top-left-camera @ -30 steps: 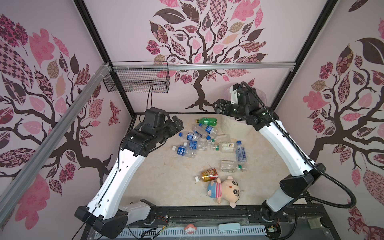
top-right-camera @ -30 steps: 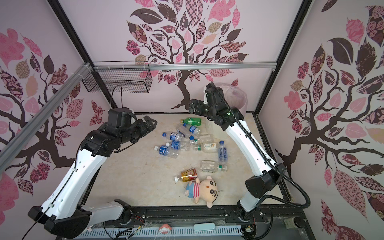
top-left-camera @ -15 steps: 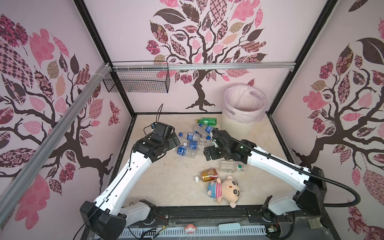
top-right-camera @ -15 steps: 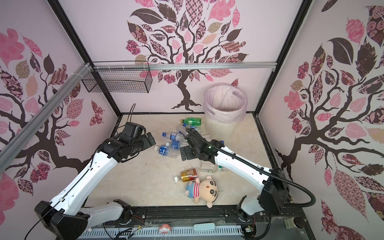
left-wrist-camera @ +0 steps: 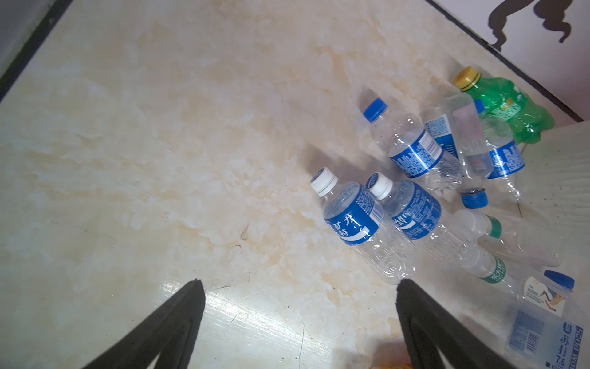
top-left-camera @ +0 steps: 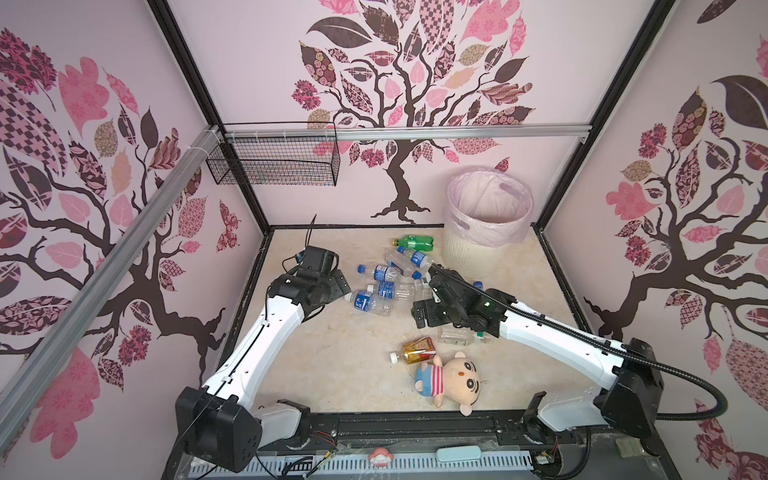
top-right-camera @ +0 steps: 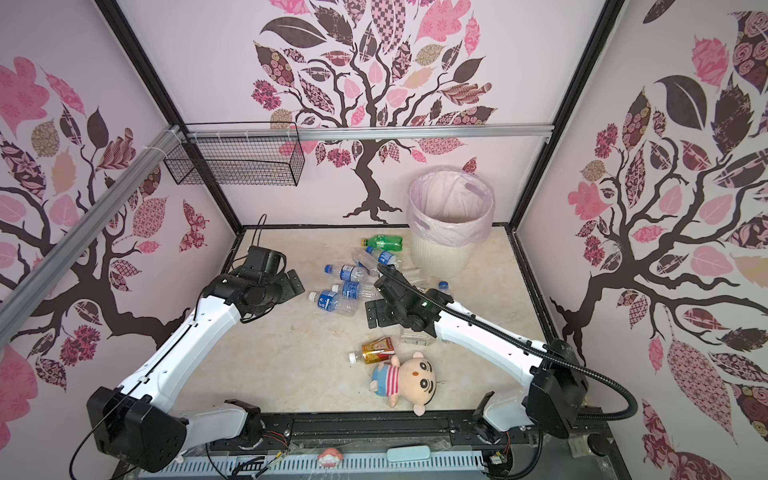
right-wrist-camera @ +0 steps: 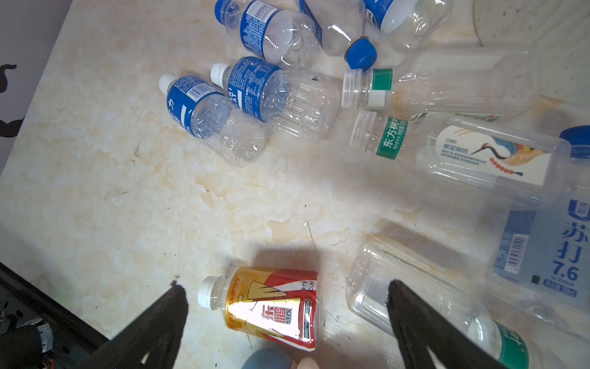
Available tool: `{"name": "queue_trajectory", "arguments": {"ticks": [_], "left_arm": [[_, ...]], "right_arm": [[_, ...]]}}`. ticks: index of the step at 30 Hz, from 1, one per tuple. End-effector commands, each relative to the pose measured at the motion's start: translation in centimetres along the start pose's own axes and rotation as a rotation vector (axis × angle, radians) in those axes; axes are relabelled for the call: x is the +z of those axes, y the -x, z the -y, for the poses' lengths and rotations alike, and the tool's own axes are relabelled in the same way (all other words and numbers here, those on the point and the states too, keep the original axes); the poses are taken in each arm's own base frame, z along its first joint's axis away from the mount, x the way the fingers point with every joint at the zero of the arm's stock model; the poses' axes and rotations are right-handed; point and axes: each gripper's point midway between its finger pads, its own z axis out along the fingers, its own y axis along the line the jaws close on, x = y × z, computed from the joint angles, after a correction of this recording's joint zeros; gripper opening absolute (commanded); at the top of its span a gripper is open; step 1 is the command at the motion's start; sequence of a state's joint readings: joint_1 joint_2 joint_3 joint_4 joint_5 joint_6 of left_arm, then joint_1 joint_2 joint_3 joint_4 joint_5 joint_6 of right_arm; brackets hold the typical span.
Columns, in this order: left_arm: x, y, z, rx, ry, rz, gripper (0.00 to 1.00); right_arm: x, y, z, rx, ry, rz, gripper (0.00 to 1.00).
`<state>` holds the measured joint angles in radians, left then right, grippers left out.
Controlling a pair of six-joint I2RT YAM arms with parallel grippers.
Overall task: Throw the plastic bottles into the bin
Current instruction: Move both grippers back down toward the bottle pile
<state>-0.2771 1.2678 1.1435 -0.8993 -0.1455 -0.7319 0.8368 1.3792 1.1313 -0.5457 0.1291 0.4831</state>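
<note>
The plastic bottles [top-left-camera: 390, 286] lie flat at 8 o'clock from the bin [top-left-camera: 469, 259], long axes roughly 9-to-3, most caps toward 9. The left gripper [left-wrist-camera: 298, 282] and right gripper [right-wrist-camera: 285, 285] both gape wide and empty. Bare floor lies at 7 o'clock from the bottles.

In the right wrist view you can read 东鹏特饮 in red on the gold label of the amber bottle [right-wrist-camera: 271, 306], with 250ml in small print at its edge. The bottle with the pale blue label [right-wrist-camera: 542, 249] shows you 苏打 and 7.6 beside a barcode. The green neck band of a clear bottle [right-wrist-camera: 391, 140] reads 东方树. One blue-labelled bottle [right-wrist-camera: 252, 86] shows the letters ARI over EAT, and the second blue-labelled bottle [right-wrist-camera: 188, 105] shows 力. The print on the crane-label bottle [right-wrist-camera: 491, 156] is too small for you to read.
</note>
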Motion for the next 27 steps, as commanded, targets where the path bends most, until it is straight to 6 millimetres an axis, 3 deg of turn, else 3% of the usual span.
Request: {"name": "queue_trajectory", "arguments": {"ticks": [1, 7, 12, 17, 27], "left_arm": [[1.6, -2.1, 1.6, -0.075, -0.112, -0.098, 0.97], [3.7, -3.5, 2.1, -0.197, -0.112, -0.185, 0.97], [5.4, -3.6, 3.3, -0.314, -0.161, -0.232, 0.97], [7.6, -3.2, 4.4, -0.437, -0.213, -0.264, 0.97], [11.9, -3.8, 6.2, -0.536, -0.235, -0.342, 0.97]], "right_arm": [[-1.8, 0.7, 0.1, 0.026, 0.01, 0.055, 1.0], [-1.8, 0.2, 0.5, 0.038, 0.001, 0.051, 0.99], [-1.6, -0.3, 1.7, 0.058, -0.06, 0.032, 0.99], [-0.8, -0.8, -0.9, 0.002, 0.074, -0.01, 0.99], [-0.9, -0.7, -0.8, -0.013, 0.076, 0.003, 1.0]]}}
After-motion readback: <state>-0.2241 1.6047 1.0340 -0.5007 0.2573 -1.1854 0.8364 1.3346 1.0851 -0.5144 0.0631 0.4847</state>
